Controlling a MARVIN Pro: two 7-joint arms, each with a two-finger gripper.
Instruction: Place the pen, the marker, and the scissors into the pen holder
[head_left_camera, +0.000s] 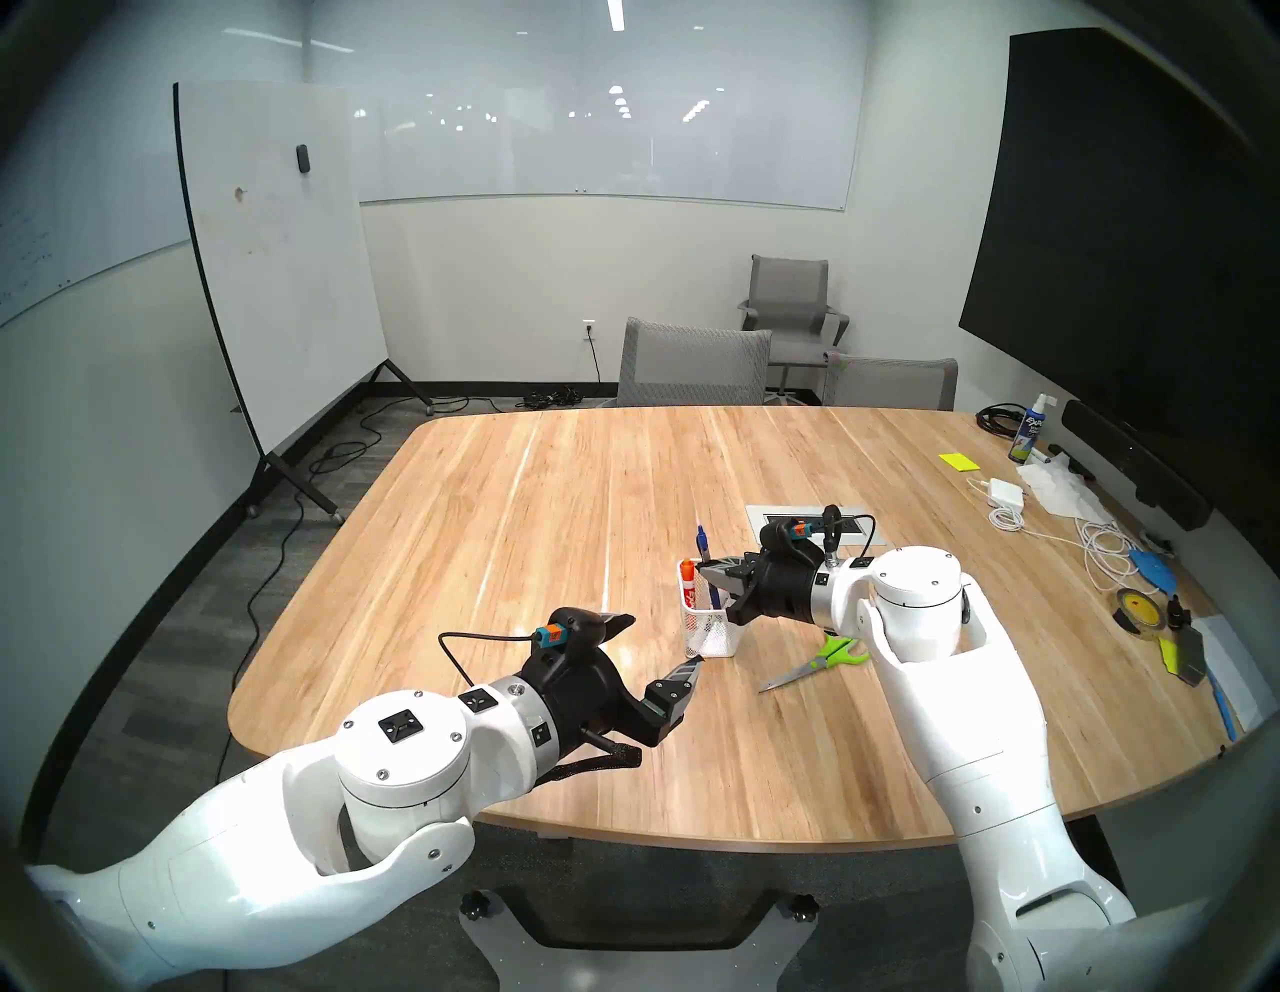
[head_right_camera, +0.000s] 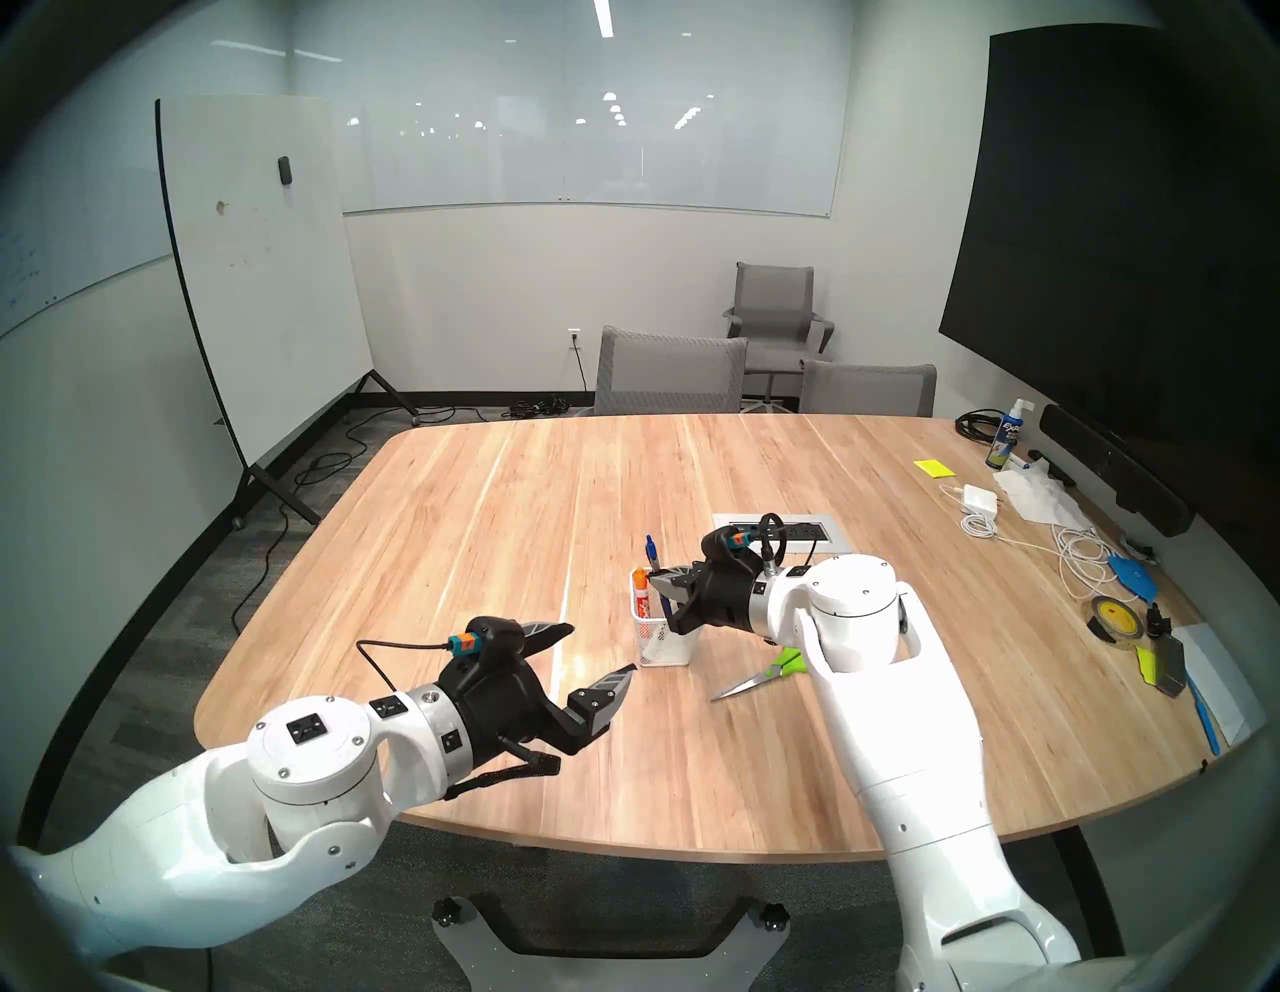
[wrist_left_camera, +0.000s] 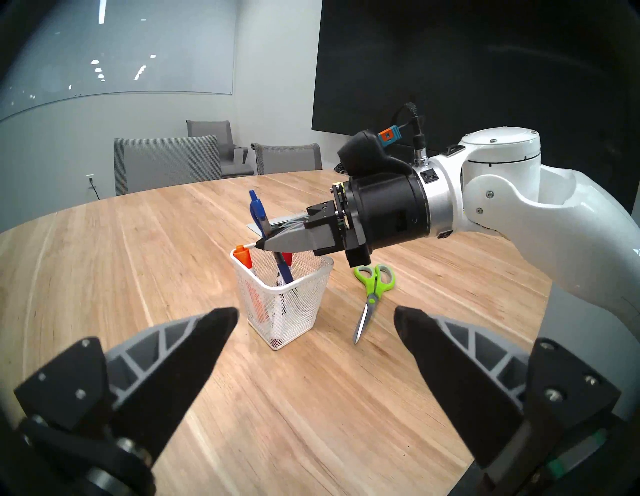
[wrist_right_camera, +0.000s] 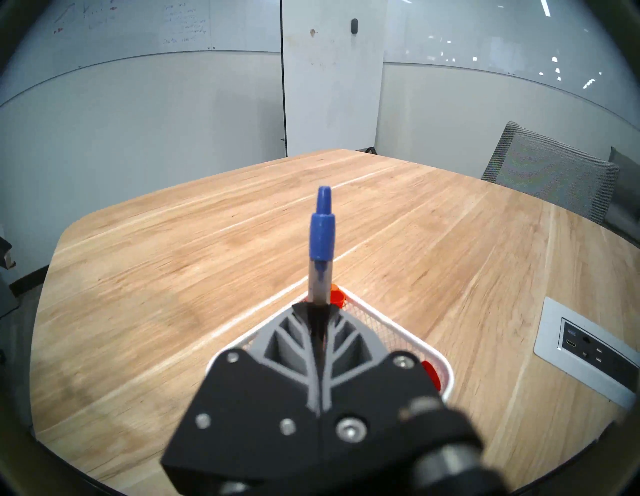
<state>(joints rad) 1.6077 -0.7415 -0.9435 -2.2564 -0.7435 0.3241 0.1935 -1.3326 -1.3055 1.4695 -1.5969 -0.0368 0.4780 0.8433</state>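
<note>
The white mesh pen holder (head_left_camera: 710, 634) stands mid-table. My right gripper (head_left_camera: 710, 569) hovers just over its rim, shut on the blue pen (wrist_left_camera: 257, 207). The pen stands nearly upright, its lower end down inside the holder (wrist_left_camera: 287, 308) and its blue cap above my fingertips (wrist_right_camera: 322, 239). An orange-capped marker (wrist_left_camera: 244, 258) leans in the holder's corner, with a red cap behind it. The green-handled scissors (head_left_camera: 817, 661) lie flat on the table right of the holder, under my right wrist. My left gripper (head_left_camera: 666, 641) hangs open and empty in front and to the left of the holder, higher than its rim.
A power outlet panel (head_left_camera: 810, 523) is set into the table behind the holder. Along the right edge lie a spray bottle (head_left_camera: 1028, 433), a charger with cables (head_left_camera: 1004, 495), a tape roll (head_left_camera: 1136, 609) and papers. Grey chairs (head_left_camera: 692, 364) stand at the far side.
</note>
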